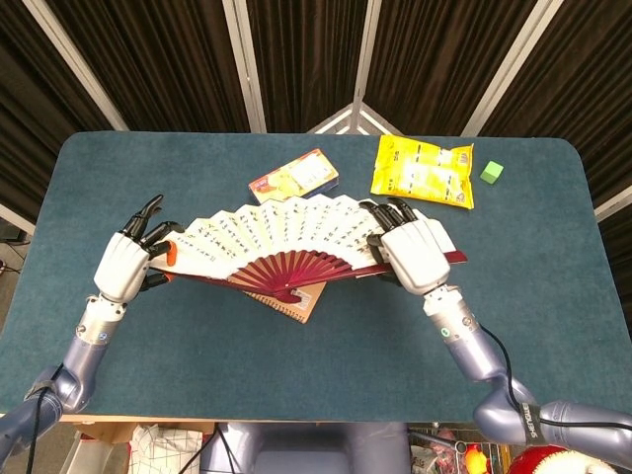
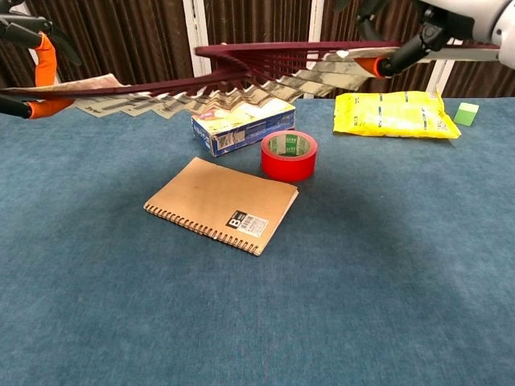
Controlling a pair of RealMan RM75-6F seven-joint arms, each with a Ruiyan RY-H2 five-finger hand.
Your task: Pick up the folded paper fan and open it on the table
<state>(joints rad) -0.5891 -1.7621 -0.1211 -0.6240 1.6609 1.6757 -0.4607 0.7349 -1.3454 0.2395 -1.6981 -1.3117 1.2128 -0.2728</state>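
My fingers (image 1: 158, 235) on the left hand (image 1: 123, 267) pinch the paper fan (image 1: 281, 232) at its 9 o'clock end; my right hand (image 1: 415, 255) grips the 3 o'clock end. The fan hangs spread wide, well above the surface (image 1: 533, 296), over the notebook (image 2: 221, 203) and red tape (image 2: 289, 155). Risk noted: further outward pull may tear the paper leaf. Lowering here may land it on the tape, tilting it.

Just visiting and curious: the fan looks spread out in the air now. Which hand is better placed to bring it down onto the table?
Neither alone. The left hand and right hand each grip one end of the open fan, so probably both lower together.
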